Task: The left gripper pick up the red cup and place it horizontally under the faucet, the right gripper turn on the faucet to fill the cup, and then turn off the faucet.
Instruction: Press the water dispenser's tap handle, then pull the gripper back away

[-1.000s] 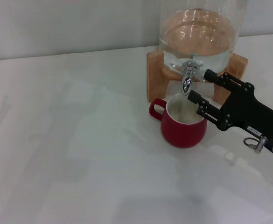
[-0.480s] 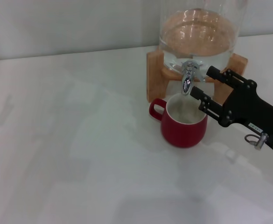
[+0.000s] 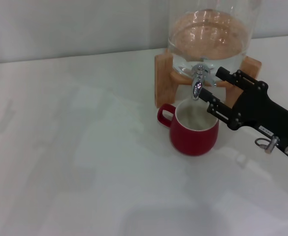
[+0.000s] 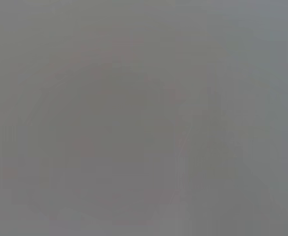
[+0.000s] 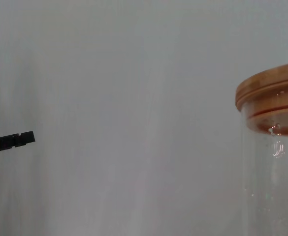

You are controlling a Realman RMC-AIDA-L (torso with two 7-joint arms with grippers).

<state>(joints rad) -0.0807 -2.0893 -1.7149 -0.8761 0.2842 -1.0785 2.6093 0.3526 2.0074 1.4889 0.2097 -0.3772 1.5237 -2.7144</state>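
Already set: cup (image 3: 194, 131) upright on table (image 3: 84, 162) under faucet (image 3: 198, 81). Right gripper (image 3: 210, 88) beside faucet, fingers spread, gripping nothing. Risks: slipping off lever, overfilling, nudging cup.

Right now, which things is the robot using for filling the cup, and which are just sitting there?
Being used:
red cup, under the spout
faucet
right gripper, fingers open beside the faucet

Just there:
glass dispenser holding the water
wooden stand
white table
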